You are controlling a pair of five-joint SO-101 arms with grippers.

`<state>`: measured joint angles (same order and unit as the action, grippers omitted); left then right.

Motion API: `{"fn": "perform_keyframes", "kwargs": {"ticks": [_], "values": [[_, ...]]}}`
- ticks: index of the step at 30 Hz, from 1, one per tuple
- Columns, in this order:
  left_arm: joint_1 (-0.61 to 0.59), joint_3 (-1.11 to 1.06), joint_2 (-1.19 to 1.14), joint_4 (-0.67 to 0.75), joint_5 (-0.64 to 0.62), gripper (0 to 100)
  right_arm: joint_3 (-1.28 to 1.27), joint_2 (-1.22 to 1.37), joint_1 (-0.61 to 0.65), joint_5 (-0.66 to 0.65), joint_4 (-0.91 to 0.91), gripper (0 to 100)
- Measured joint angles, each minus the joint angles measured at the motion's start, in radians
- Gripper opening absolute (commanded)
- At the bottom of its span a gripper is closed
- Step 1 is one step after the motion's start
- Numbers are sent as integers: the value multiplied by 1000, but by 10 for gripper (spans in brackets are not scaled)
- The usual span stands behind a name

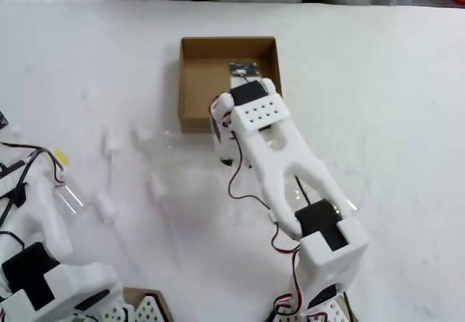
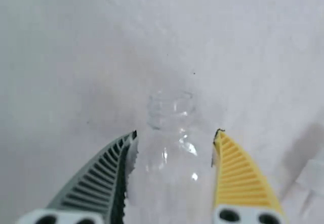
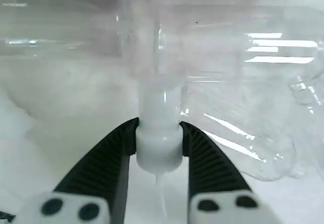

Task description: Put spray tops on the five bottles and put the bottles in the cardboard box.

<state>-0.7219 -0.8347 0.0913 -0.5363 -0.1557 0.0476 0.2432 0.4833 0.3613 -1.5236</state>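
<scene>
R gripper [image 3: 158, 127]: black jaws pinch collar of a white spray top [image 3: 159, 150]. Just beyond, clear bottles [image 3: 253, 57] lie crosswise, near the cardboard box [image 1: 227, 40].

L gripper [image 2: 175, 133]: jaws sit either side of an uncapped bottle [image 2: 169, 158] and apparently clamp its body; contact is hard to confirm through clear plastic. Bottle long axis runs straight out from L jaws, neck pointing away.

Top and open neck are well apart across the table [image 1: 378, 82]. Mating likely req. top axis in line w/ neck axis.
</scene>
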Motion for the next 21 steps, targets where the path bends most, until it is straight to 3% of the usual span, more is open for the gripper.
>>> {"fn": "perform_keyframes", "kwargs": {"ticks": [14, 21], "values": [[61, 2, 9, 0, 8, 110, 0, -20, -26, -43, 2, 17], [235, 6, 236, -86, 8, 111, 32, -60, -55, -55, 6, 17]]}}
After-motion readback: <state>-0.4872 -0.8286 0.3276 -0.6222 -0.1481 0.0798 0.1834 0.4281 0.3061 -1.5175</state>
